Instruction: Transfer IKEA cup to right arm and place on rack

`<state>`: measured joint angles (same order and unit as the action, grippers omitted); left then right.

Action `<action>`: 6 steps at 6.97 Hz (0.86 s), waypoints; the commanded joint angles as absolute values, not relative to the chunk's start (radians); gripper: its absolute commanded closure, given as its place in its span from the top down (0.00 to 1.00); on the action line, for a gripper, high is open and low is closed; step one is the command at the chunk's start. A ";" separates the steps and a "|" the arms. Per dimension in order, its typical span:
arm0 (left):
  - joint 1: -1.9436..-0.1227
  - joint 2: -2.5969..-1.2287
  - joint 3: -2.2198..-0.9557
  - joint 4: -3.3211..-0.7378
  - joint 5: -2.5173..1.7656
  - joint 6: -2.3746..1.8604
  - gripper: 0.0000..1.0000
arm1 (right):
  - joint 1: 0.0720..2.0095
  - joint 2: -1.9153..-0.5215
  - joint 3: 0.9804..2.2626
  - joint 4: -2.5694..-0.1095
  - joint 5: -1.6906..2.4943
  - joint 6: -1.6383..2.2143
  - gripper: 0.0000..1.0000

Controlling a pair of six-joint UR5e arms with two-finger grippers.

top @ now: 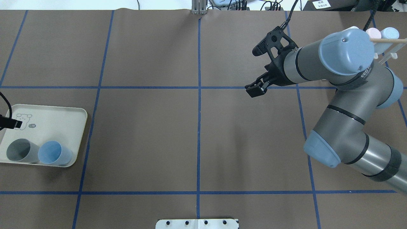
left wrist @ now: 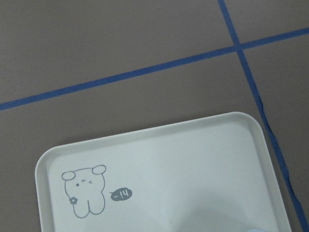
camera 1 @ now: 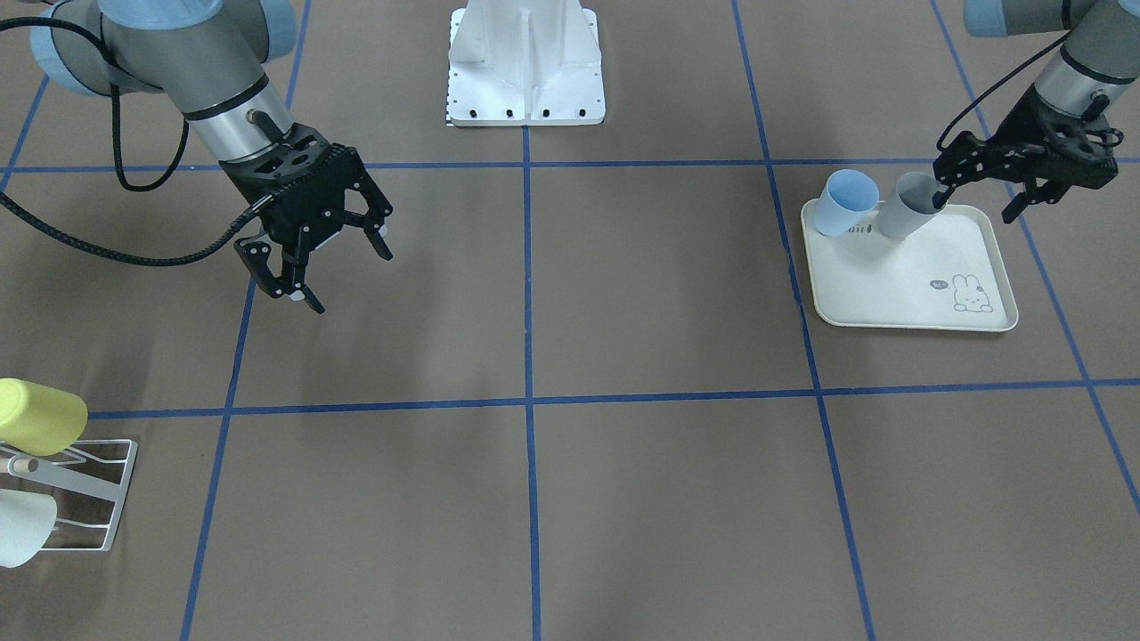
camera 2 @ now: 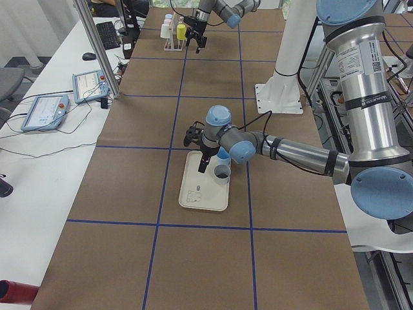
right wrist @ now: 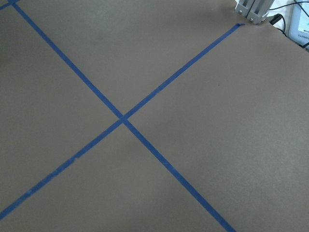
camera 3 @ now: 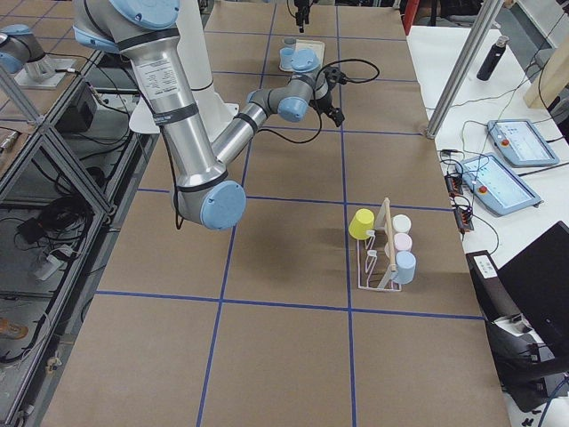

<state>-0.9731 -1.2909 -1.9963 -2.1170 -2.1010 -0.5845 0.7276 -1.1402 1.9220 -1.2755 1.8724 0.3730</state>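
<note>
Over the tray, at the left end of the worktop, the left hand hangs with its fingers spread. One fingertip overlaps the mouth of the grey cup; whether it dips inside or merely hangs in front cannot be told. From overhead that hand is almost wholly cut off by the picture's edge. The blue cup stands just beside the grey one, both mouth-up on the tray. Well apart, the right hand hangs wide and empty. Near the worktop's far right corner, the rack is cropped in the front view and half hidden behind the right arm from overhead; a yellow cup sits on it.
</note>
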 commanded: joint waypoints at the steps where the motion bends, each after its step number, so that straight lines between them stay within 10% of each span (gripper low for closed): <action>1: -0.910 -1.240 -1.993 -2.141 -2.085 -0.589 1.00 | 0.724 -1.098 1.925 -1.348 1.881 0.380 0.99; 4: -0.881 -1.239 -1.939 -2.189 -2.069 -0.589 1.00 | 0.724 -1.101 1.924 -1.348 1.881 0.379 0.99; 6: -0.874 -1.239 -1.892 -2.250 -2.072 -0.600 0.71 | 0.724 -1.106 1.924 -1.348 1.884 0.377 0.99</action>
<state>-0.8789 -1.2396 -1.9189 -2.2121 -2.0717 -0.5928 0.7245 -1.1037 1.9238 -1.3483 1.8821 0.3785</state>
